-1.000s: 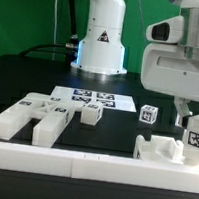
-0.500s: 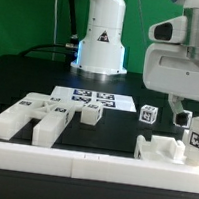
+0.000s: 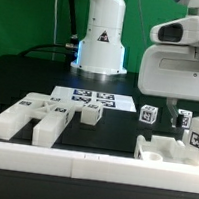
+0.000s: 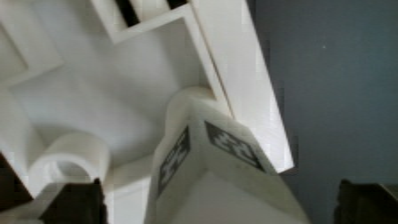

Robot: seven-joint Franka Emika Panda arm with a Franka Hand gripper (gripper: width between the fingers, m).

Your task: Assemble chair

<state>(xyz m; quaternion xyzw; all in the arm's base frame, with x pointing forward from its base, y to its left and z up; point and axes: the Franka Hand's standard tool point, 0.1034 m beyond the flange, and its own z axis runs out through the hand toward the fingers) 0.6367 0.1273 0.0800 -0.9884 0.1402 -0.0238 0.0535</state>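
My gripper (image 3: 190, 107) hangs at the exterior view's right, over an upright white chair bar (image 3: 196, 137) with a tag sticker. The bar stands on a white chair part (image 3: 162, 151) next to the border rail. In the wrist view the tagged bar (image 4: 222, 150) lies between my dark fingertips (image 4: 63, 200), with a gap on each side. The gripper (image 4: 214, 205) is open. Two small tagged blocks (image 3: 148, 115) stand just behind. Long white bars (image 3: 15, 117) and a small block (image 3: 91, 113) lie at the exterior view's left.
The marker board (image 3: 93, 98) lies flat mid-table in front of the robot base (image 3: 101, 42). The long low white border rail (image 3: 79, 166) runs along the front edge.
The visible finger has shifted away from the upright bar toward the exterior view's left, and the gripper has opened. The bar stays standing.
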